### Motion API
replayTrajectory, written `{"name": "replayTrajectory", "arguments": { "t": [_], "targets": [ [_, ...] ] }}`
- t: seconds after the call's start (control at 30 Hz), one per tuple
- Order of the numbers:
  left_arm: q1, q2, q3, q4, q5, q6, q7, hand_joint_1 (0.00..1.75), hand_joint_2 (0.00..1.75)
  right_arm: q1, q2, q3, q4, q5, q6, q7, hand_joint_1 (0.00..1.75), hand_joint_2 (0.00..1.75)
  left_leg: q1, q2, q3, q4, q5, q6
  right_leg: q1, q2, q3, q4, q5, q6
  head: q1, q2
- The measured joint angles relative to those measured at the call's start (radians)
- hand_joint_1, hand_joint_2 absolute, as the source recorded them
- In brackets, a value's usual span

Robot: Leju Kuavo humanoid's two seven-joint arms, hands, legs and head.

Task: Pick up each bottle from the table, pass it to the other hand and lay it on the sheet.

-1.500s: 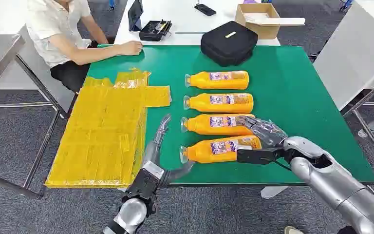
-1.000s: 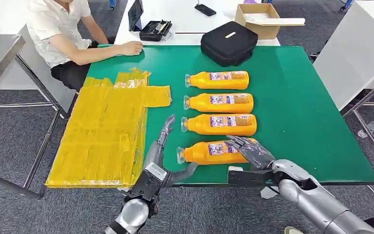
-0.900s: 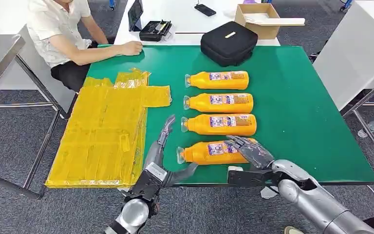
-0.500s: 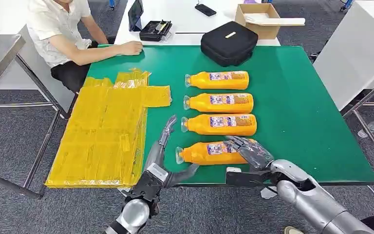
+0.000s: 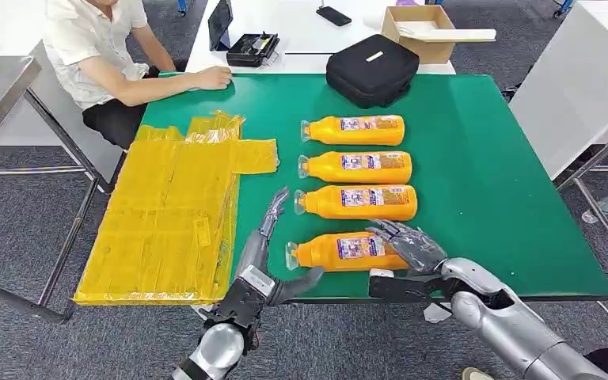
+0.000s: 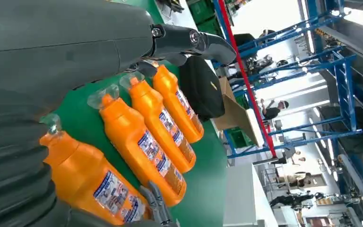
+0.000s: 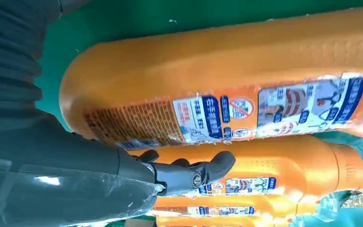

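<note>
right robot hand (image 5: 408, 247) is draped over the base end of the nearest bottle (image 5: 340, 251), which lies at the desk (image 5: 491, 174) front edge with three more bottles (image 5: 356, 166) in a row behind it; if the fingers don't wrap under, it could roll or slide off the edge, or bump its neighbour. left robot hand (image 5: 263, 249) is spread, holding nothing, between the bottle's cap and the sheet (image 5: 166, 214). can't tell if the right thumb is actually under the bottle; the fingers cover the contact, so grip quality is a guess.
</note>
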Motion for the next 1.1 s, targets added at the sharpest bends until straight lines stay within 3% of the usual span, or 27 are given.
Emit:
{"name": "replayTrajectory", "arguments": {
  "t": [0.17,0.2,0.23,0.27,0.3,0.33,0.37,0.4,0.47,0.5,0.77,1.1],
  "targets": [
    [0.000,0.000,0.000,0.000,0.000,0.000,0.000,0.00,1.75,0.000,0.000,0.000,0.001,0.019,0.000,0.010,0.00,1.75,0.000,0.000,0.000,0.000,0.000,0.000,0.000,0.000,0.000,0.000,0.000,0.000,0.000,0.000],
    [0.000,0.000,0.000,0.000,0.000,0.000,0.000,0.00,1.75,0.000,0.000,0.000,0.002,0.030,0.000,0.020,0.40,1.75,0.000,0.000,0.000,0.000,0.000,0.000,0.000,0.000,0.000,0.000,0.000,0.000,0.000,0.000],
    [0.000,0.000,0.000,0.000,0.000,0.000,0.000,0.00,1.75,0.000,0.000,0.000,0.003,0.039,0.000,0.027,1.33,1.75,0.000,0.000,0.000,0.000,0.000,0.000,0.000,0.000,0.000,0.000,0.000,0.000,0.000,0.000],
    [0.000,0.000,0.000,0.000,0.000,0.000,0.000,0.00,1.75,-0.001,-0.001,-0.001,0.005,0.042,0.003,0.036,1.41,1.75,0.000,0.000,0.000,0.000,0.000,0.000,0.000,0.000,0.000,0.000,0.000,0.000,0.000,0.000],
    [0.000,0.000,0.000,0.000,0.000,0.000,0.001,0.00,1.75,-0.002,-0.001,-0.003,0.010,0.042,0.013,0.045,1.22,1.75,0.000,0.000,0.000,0.000,0.000,0.000,0.000,0.000,0.000,0.000,0.000,0.000,0.000,0.000],
    [0.000,0.000,0.000,0.000,0.000,0.000,0.001,0.00,1.75,-0.005,-0.002,-0.007,0.015,0.037,0.025,0.053,0.37,1.75,0.000,0.000,0.000,0.000,0.000,0.000,0.000,0.000,0.000,0.000,0.000,0.000,0.000,0.000],
    [0.000,0.000,0.000,0.000,0.000,0.000,0.002,0.00,1.75,-0.009,-0.006,-0.008,0.021,0.035,0.036,0.061,0.82,1.75,0.000,0.000,0.000,0.000,0.000,0.000,0.000,0.000,0.000,0.000,0.000,0.000,0.000,0.000],
    [0.000,0.000,0.000,0.000,0.000,0.000,0.003,0.00,1.75,-0.012,-0.010,-0.009,0.027,0.038,0.039,0.066,0.00,1.75,0.000,0.000,0.000,0.000,0.000,0.000,0.000,0.000,0.000,0.000,0.000,0.000,0.000,0.000],
    [0.000,0.000,0.000,0.000,0.000,0.002,0.004,0.00,1.75,-0.019,-0.016,-0.011,0.042,0.064,0.034,0.080,0.00,1.75,0.000,0.000,0.000,0.000,0.000,0.000,0.000,0.000,0.000,0.000,0.000,0.000,0.000,0.000],
    [0.000,0.000,0.000,0.000,0.000,0.003,0.004,0.00,1.75,-0.020,-0.017,-0.012,0.049,0.072,0.034,0.087,1.73,1.75,0.000,0.000,0.000,0.000,0.000,0.000,0.000,0.000,0.000,0.000,0.000,0.000,0.000,0.000],
    [-0.003,0.000,-0.006,0.003,0.006,0.003,0.004,0.00,1.75,-0.052,-0.055,-0.009,0.095,0.028,0.127,0.111,1.75,1.75,0.000,-0.001,0.000,0.000,0.000,0.000,0.000,-0.001,0.001,0.000,0.000,0.000,0.000,0.000],
    [-0.008,0.000,-0.010,0.015,0.018,0.011,-0.004,0.00,1.75,-0.054,-0.072,-0.008,0.118,-0.003,0.114,0.108,1.75,1.75,0.000,0.000,0.001,0.000,0.000,0.000,0.000,0.000,0.001,0.000,0.000,0.000,0.000,0.000]
  ]
}}
